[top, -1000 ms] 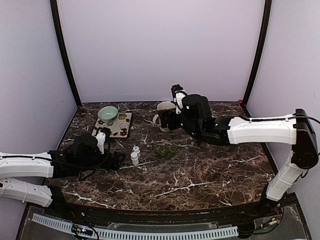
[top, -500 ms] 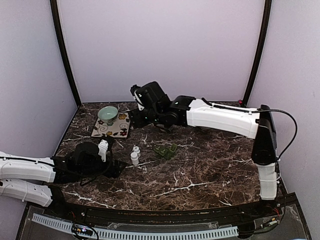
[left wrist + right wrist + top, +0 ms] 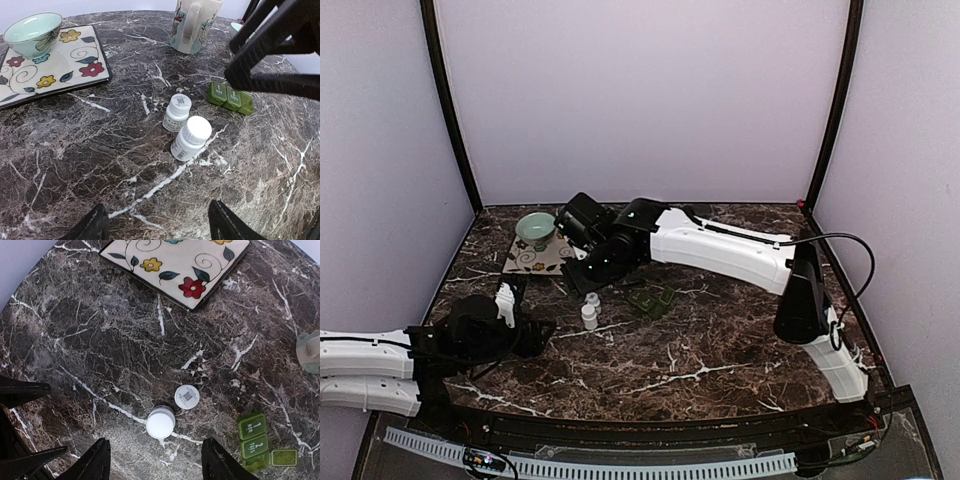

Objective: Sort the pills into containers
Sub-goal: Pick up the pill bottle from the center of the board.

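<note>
Two small white pill bottles stand side by side on the dark marble table, one with a plain cap and one with a labelled cap. A green pill organizer lies just to their right; it also shows in the left wrist view and the right wrist view. My right gripper hovers above the bottles, open and empty. My left gripper is low above the table to their left, open and empty, with its fingers pointing at them.
A floral plate carrying a pale green bowl sits at the back left. A floral mug stands behind the bottles and is hidden by my right arm in the top view. My right gripper's black fingers hang over the bottles.
My right arm has swung left from the mug to above the two bottles. My left arm has drawn back a little toward the near left.
</note>
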{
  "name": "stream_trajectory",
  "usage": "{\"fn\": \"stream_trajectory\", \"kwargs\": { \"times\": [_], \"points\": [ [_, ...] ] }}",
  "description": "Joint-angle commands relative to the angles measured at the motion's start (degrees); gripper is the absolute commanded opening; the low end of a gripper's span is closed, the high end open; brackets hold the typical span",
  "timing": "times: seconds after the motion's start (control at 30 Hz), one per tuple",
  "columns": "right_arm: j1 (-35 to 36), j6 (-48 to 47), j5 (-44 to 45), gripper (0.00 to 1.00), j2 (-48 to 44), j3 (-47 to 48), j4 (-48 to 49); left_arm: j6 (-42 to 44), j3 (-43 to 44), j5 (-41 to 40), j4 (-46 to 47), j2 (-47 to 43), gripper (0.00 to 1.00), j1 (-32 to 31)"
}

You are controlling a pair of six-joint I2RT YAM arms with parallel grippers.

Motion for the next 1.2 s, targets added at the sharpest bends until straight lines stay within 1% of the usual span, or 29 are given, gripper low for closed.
{"fn": "stream_trajectory", "kwargs": {
  "times": [0.0,0.13,0.27,0.67,1.17],
  "points": [
    [0.5,4.5,-3.4,0.62,3.4,2.9,-5.5,-1.8,-1.5,-3.3,-2.6,-3.2,0.69,-0.3],
    [0.4,6.1,-5.7,0.62,5.2,3.5,-6.4,-1.8,-0.4,-4.6,-4.4,-3.2,0.69,-0.3],
    [0.2,6.5,-6.8,0.62,7.1,4.7,-7.5,-1.2,-0.5,-5.0,-4.2,-3.4,0.69,-0.3],
    [-1.5,6.8,-10.0,0.6,10.0,6.6,-6.8,-0.8,-0.5,-4.9,-3.8,-3.1,0.69,-0.3],
    [-2.6,6.6,-10.8,0.56,11.9,8.4,-6.8,-1.0,-1.2,-5.3,-3.8,-5.0,0.69,-0.3]
  ]
}}
